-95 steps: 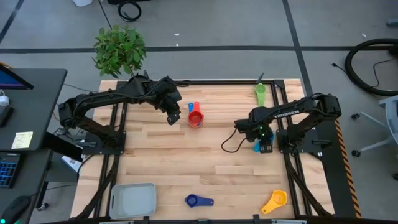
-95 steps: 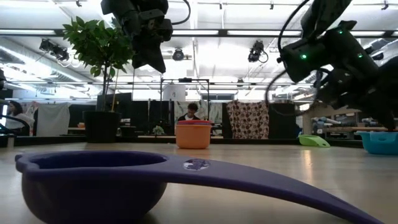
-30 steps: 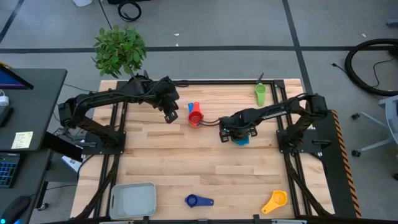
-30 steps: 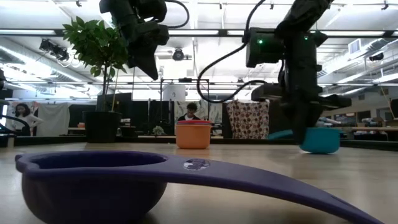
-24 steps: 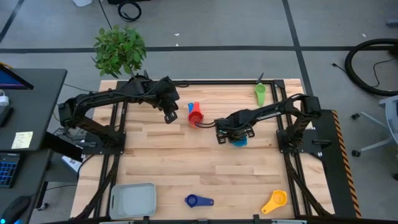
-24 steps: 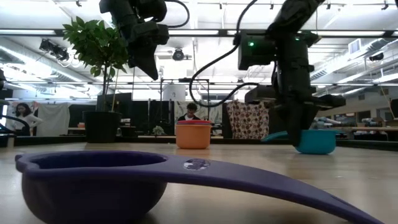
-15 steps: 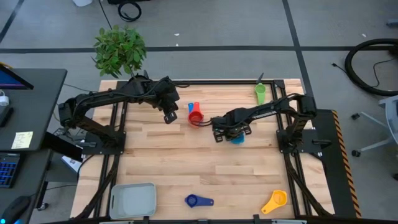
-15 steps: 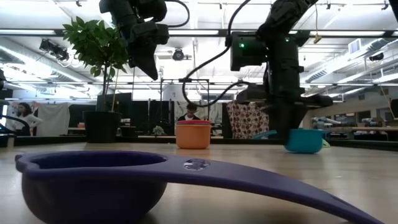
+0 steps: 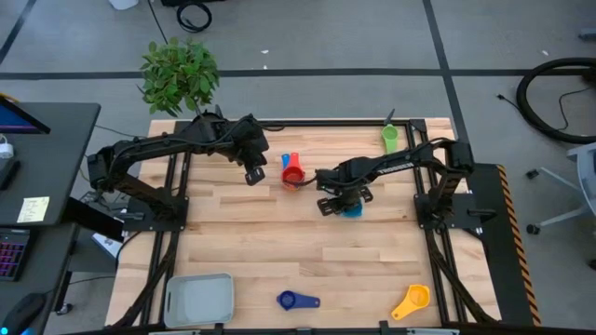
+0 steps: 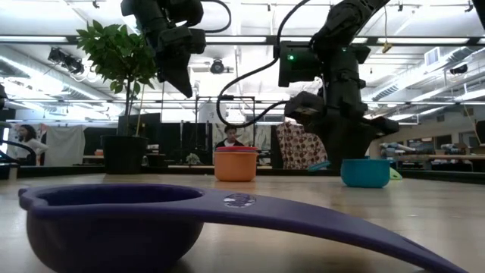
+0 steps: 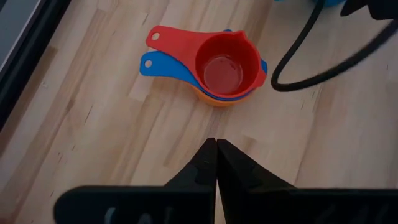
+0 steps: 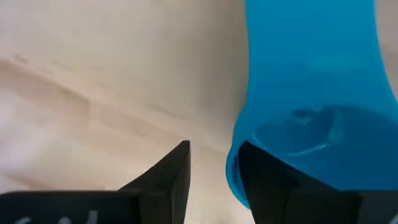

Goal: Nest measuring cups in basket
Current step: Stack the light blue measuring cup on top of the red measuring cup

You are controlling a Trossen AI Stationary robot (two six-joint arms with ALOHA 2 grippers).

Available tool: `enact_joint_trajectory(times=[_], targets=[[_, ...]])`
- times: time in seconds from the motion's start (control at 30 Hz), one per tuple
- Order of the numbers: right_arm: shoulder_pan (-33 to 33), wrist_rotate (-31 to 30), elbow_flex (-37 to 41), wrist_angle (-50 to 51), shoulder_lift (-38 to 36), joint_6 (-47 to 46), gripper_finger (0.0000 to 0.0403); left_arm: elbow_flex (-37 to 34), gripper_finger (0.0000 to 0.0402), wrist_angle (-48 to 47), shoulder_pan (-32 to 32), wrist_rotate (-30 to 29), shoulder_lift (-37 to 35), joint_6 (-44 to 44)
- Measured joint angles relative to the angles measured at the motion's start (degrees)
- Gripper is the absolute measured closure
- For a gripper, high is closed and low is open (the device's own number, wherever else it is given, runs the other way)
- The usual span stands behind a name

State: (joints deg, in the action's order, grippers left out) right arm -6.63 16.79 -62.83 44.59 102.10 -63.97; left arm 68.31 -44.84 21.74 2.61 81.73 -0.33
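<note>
A light blue measuring cup (image 9: 351,210) stands upright on the table (image 9: 279,242) right of centre, also seen in the low view (image 10: 365,172). My right gripper (image 12: 214,165) is open over its handle side. A red cup nested in a dark blue and an orange one (image 11: 227,65) stands left of it (image 9: 292,173). My left gripper (image 11: 216,144) hangs shut above the table just left of that stack (image 9: 253,174). The basket (image 9: 198,300) sits at the near left. Green (image 9: 389,140), dark blue (image 9: 296,300) and yellow (image 9: 412,300) cups lie apart. My right gripper points down at the light blue cup with its fingers spread. One finger (image 12: 264,177) stands in front of the cup's rim (image 12: 239,158). I cannot tell whether it touches the cup, which rests on its base on the table.
A potted plant (image 9: 179,74) stands beyond the table's far left corner. A black cable (image 11: 298,62) from the right arm loops over the table near the nested stack. Bare wood lies between the stack and the basket.
My right gripper has carried the light blue cup toward the table's left, closer to the nested stack, rolling its wrist. The cup, tilted and just off the wood before, now stands on the table. The gripper has closed slightly.
</note>
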Motion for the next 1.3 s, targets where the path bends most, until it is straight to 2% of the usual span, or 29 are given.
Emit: enact_joint_trajectory(times=[0.17, 0.43, 0.63, 0.77, 1.07, 1.3], targets=[[-1.4, 4.1, 0.0, -1.3, 0.0, 3.8, 0.0268, 0.0, 0.0393, 0.0, 0.0, 0.0, 0.0, 0.1], [-2.2, 4.3, -0.1, -2.4, -4.7, 5.6, 0.0281, 0.0, 0.0393, 0.0, 0.0, 0.0, 0.0, 0.1], [-2.6, 4.8, -0.1, -1.4, -12.5, 5.6, 0.0286, 0.0, 0.0393, 0.1, 0.1, 0.2, 0.0, 2.5], [-2.6, 8.8, -0.1, -0.5, -19.1, 8.4, 0.0288, 0.0, 0.0393, 0.1, 0.1, 2.3, 0.0, 7.1], [-2.2, 10.3, -0.1, -4.8, -34.3, 11.1, 0.0288, 0.0, 0.0392, 4.3, -0.3, 6.9, 0.0, 7.0], [-0.9, 9.9, -0.1, -10.0, -43.1, 15.3, 0.0289, 0.0, 0.0392, 11.4, -6.0, 7.9, 0.0, 13.0]])
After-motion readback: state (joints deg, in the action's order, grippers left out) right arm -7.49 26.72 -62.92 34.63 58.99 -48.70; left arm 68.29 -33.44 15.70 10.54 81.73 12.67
